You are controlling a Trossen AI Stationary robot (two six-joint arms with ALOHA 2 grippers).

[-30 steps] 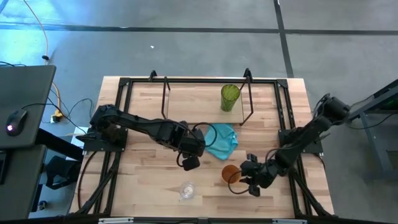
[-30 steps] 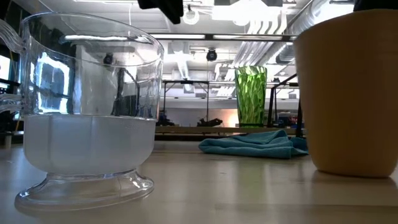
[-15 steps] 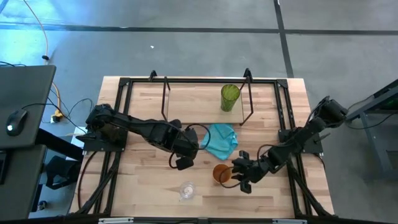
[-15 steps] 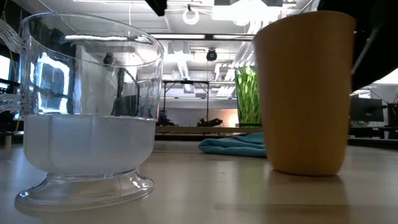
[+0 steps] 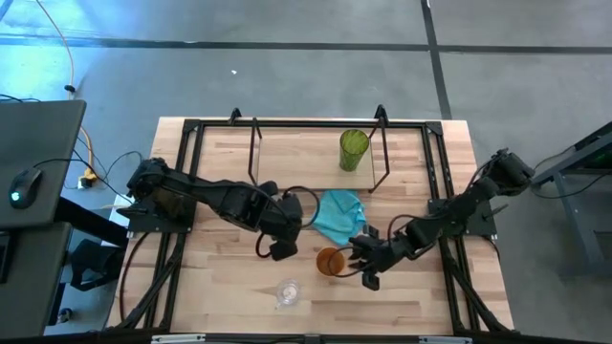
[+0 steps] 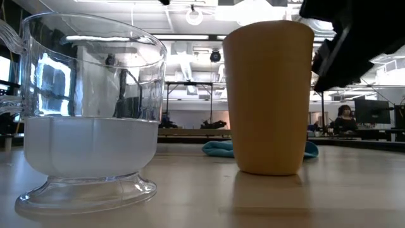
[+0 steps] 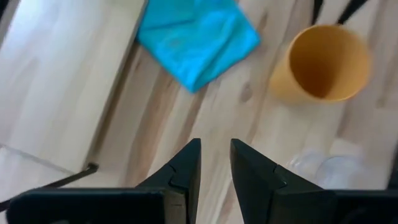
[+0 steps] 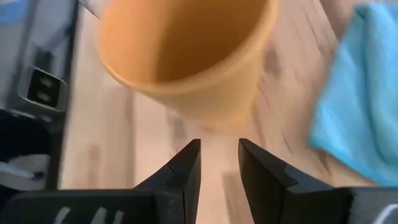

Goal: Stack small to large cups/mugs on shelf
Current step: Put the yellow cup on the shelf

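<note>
The orange cup (image 5: 331, 261) (image 6: 269, 95) (image 7: 323, 59) stands upright on its base on the table's near middle. My right gripper (image 5: 353, 260) (image 8: 219, 143) is part open, at the cup's right side. The small clear glass cup (image 5: 287, 291) (image 6: 88, 114) stands on its foot nearer the near edge. The green tumbler (image 5: 353, 150) stands on the wood base of the shelf (image 5: 296, 153) at the far side; the orange cup hides it in the low view. My left gripper (image 5: 272, 252) (image 7: 215, 146) hovers part open above the table, left of the orange cup. My right gripper has its part-open fingertips (image 8: 194, 149) at the orange cup's side wall (image 8: 214, 115), on the side toward the table's right. It comes in slanting down from the right. The cup stays upright with its base on the table. The touching spot itself does not show plainly.
A turquoise cloth (image 5: 337, 215) (image 7: 193, 43) (image 8: 360, 93) lies crumpled between the shelf and the orange cup. The black table frame (image 5: 435, 182) runs along the sides. Bare wood lies toward the near left (image 5: 220, 287). A person (image 6: 345, 117) sits far off in the room.
My right gripper has moved toward the table's left edge and a little toward the far edge. The orange cup has slid ahead of it, upright, toward the left. My left gripper has drawn slightly toward the left edge.
</note>
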